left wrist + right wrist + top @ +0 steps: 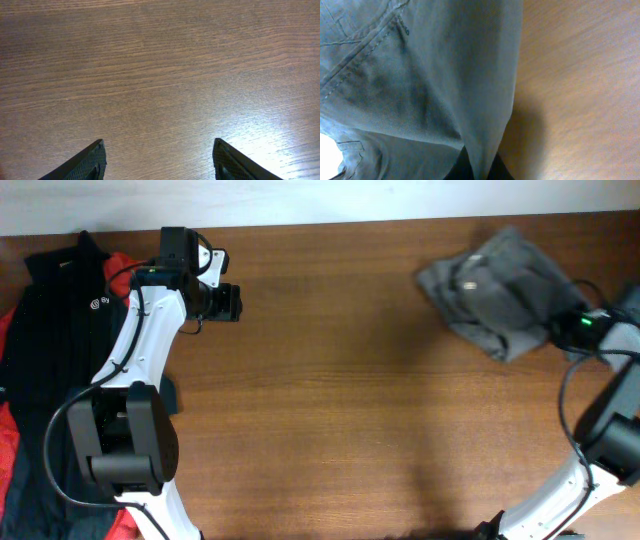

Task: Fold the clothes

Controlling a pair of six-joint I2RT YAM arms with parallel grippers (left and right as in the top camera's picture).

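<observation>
The grey shorts (497, 290) lie bunched at the far right of the table. My right gripper (560, 328) is shut on a fold of the shorts at their right edge. In the right wrist view the grey cloth (425, 85) fills most of the frame and a pinched fold runs down between the dark fingers (479, 172). My left gripper (232, 302) is open and empty over bare wood at the far left. Its two finger tips (159, 160) show wide apart in the left wrist view.
A black jacket with a small white logo (60, 330) lies over a red garment (12, 440) at the table's left edge, beside the left arm. The table's far edge meets a white wall (320, 198). Brown wood (350, 410) spans the middle.
</observation>
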